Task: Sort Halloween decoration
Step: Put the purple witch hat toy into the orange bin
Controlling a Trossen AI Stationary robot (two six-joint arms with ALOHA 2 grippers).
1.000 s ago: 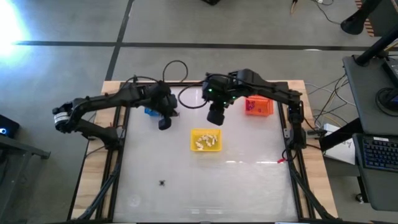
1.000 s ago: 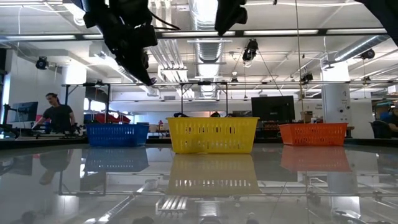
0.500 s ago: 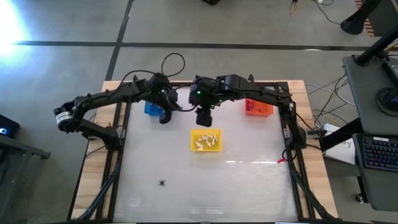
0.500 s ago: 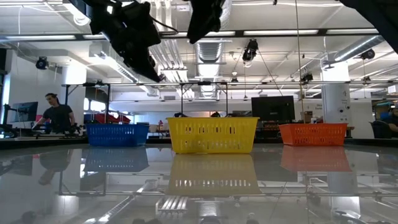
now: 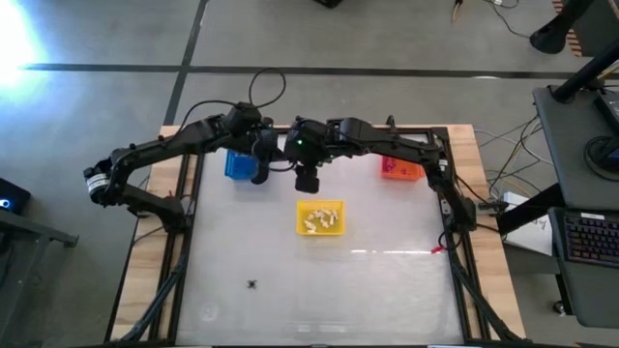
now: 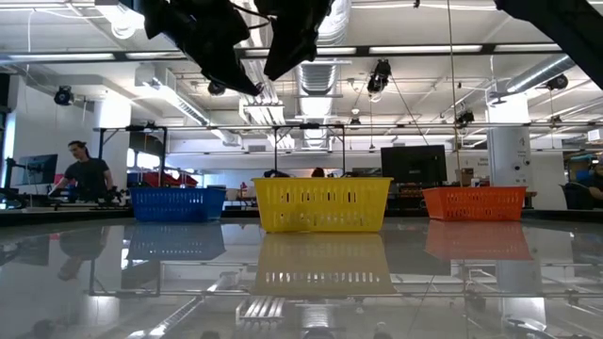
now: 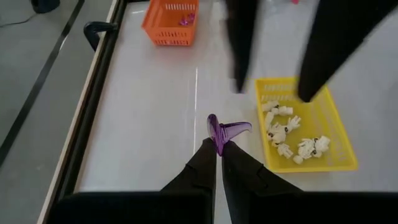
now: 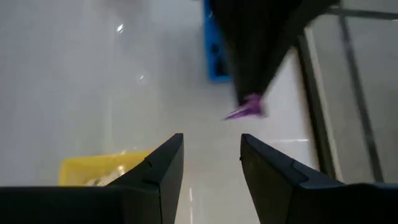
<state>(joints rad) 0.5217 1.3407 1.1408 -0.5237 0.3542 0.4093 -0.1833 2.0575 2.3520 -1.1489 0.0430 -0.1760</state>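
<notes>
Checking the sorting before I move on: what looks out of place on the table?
One small black spidery trinket lies alone on the bare white tabletop, far from the yellow mesh basket of cream trinkets.

three baskets far side, near side open

The right gripper is moving away from the orange basket, toward the left gripper, which is rising slightly.

Purple trinket pinched midair; cream trinkets lie heaped.
</notes>
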